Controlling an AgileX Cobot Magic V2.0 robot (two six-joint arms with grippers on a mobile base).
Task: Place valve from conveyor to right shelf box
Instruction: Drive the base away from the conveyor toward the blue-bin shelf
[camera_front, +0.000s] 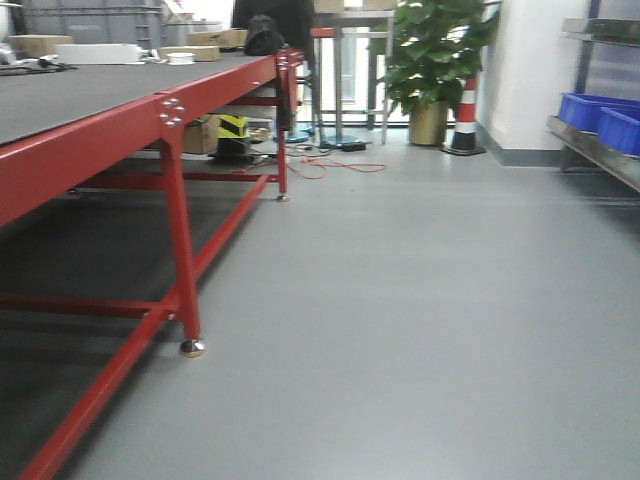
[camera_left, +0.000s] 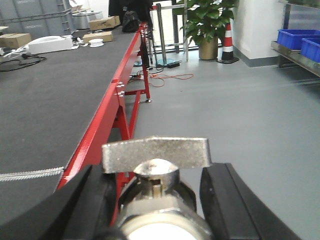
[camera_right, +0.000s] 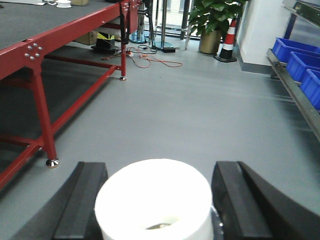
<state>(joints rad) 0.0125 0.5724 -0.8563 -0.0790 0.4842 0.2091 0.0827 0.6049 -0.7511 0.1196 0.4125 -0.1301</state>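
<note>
Far left: conveyor (camera_front: 70, 90), dark grey belt carried on a red frame (camera_front: 180, 230). The long edge of the belt surface is seen running away from the cameras. At its far end cardboard boxes (camera_left: 104, 22) and a white roll (camera_left: 96, 43) are noted; the near stretch is bare.

Left claw (camera_left: 157, 182): seen from the wrist view, closed about the valve (camera_left: 156, 154). Black fingers (camera_left: 95, 200) are pressed to either side of the metal body, with the flat grey handle lying crosswise on top. The valve is held off the belt, just past the red edge and over the floor.

Centre: grey floor (camera_front: 400, 300), a wide open lane between frame and shelf. An orange cable (camera_right: 155, 62) is noted on the floor by the far frame leg. A potted plant (camera_front: 435, 50) and a striped cone (camera_front: 466, 110) are seen at the back wall.

Right claw (camera_right: 159, 175): set narrow against a white cylinder (camera_right: 150, 200), open-topped, with a finger at each side.

Far right: metal shelf (camera_right: 295, 95) along the wall, its front lip running the length of the lane. Blue boxes (camera_right: 295, 50) are lined up on it; what lies inside cannot be told.
</note>
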